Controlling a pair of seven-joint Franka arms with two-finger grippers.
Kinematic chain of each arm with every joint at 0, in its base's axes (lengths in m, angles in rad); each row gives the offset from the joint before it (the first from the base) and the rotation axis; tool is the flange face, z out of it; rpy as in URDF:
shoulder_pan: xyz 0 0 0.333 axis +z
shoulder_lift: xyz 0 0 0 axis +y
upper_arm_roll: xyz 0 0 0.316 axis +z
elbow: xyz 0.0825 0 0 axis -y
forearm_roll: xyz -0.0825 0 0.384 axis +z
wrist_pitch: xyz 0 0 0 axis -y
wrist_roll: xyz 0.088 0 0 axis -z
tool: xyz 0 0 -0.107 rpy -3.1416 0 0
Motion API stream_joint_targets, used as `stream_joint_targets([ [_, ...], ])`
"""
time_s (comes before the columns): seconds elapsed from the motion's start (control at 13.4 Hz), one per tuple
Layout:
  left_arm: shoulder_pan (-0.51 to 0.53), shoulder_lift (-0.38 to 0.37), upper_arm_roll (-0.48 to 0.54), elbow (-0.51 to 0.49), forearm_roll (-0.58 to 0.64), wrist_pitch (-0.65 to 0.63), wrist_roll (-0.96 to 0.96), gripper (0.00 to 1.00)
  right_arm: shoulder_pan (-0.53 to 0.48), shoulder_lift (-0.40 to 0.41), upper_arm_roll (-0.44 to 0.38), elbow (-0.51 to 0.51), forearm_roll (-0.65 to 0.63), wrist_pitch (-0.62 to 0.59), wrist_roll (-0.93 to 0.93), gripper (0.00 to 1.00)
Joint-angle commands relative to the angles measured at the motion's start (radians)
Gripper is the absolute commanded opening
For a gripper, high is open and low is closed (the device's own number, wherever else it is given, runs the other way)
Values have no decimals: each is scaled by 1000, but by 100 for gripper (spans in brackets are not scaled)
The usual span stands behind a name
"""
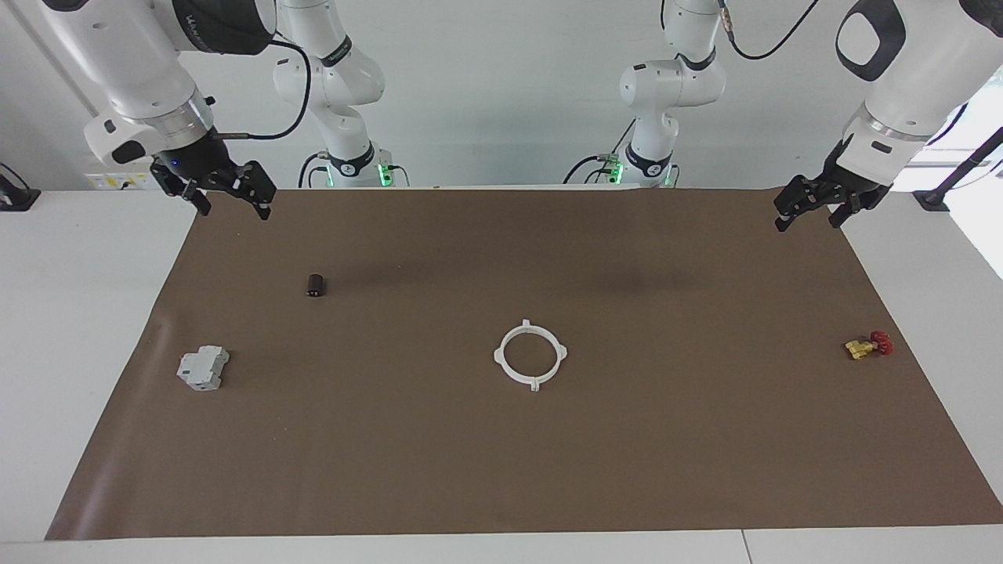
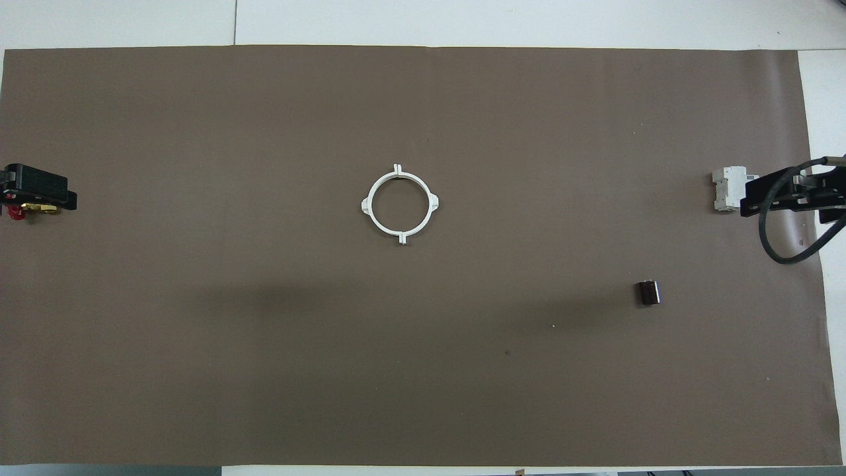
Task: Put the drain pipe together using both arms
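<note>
Joined drain pipe (image 1: pixel 530 354) ring mid-mat, right gripper (image 2: pixel 786 195) half-covering breaker block (image 2: pixel 729 190)

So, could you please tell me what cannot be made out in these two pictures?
- Valve: overhead view, mostly covered by the raised left gripper.
- Breaker block: overhead view, its end hidden by the right gripper.
- Ring: both views, seams between its halves too fine to confirm they are locked.
- Small dark cylinder: too small to identify.

White jointed arms (image 1: pixel 141 70) — dark joint caps, black cables — black pincers.
</note>
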Motion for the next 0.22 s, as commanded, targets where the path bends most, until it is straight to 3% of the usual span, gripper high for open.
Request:
stream_joint_targets([
  [0.0,9,-10,-2,-6,10,1,27,100,-10,2,4,2,17,20,-25,100],
  [0.15,9,-13,-2,-10,10,8,68,100,-10,2,4,2,17,20,-25,100],
])
